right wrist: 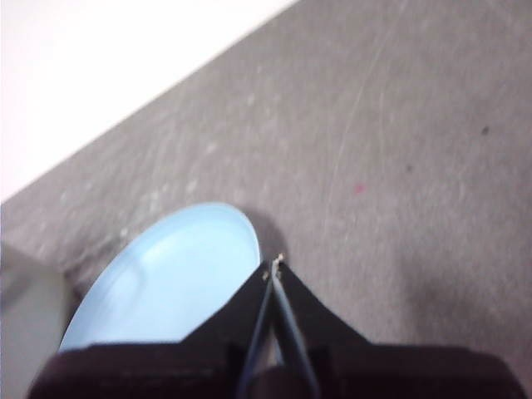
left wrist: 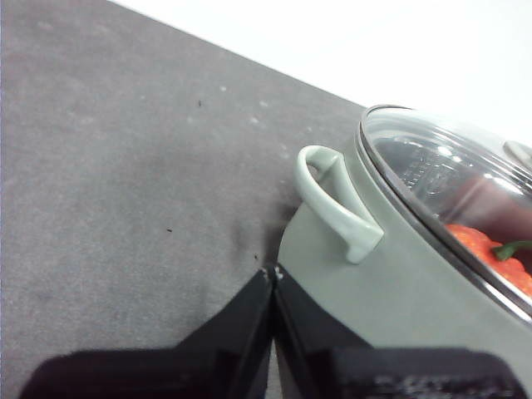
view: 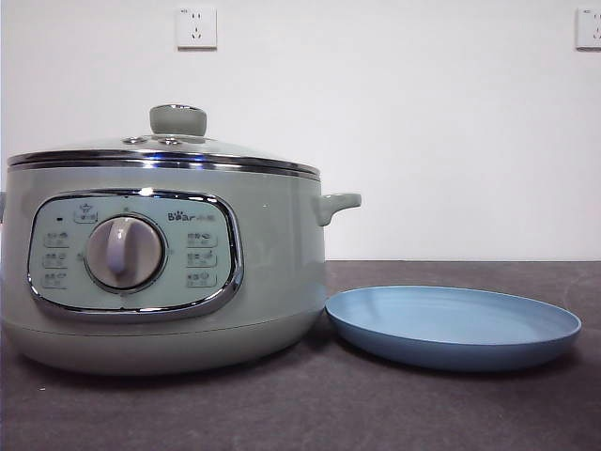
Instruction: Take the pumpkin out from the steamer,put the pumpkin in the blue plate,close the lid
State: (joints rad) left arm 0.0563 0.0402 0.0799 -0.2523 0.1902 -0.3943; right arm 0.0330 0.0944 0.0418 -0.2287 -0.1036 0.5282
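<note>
The sage-green steamer (view: 160,272) stands at the left of the front view with the glass lid (view: 169,150) on it, knob (view: 178,119) on top. The blue plate (view: 451,324) lies empty to its right. In the left wrist view the steamer (left wrist: 399,283) and its side handle (left wrist: 337,204) are near; the orange-red pumpkin (left wrist: 490,253) with its green stem shows through the lid (left wrist: 449,183). My left gripper (left wrist: 272,273) is shut and empty beside the pot wall. My right gripper (right wrist: 275,264) is shut and empty above the blue plate's edge (right wrist: 174,274).
Grey table top (view: 310,404) with a white wall behind. Two wall sockets (view: 195,27) sit high on the wall. The pot's right side handle (view: 336,204) juts toward the plate. Neither arm shows in the front view.
</note>
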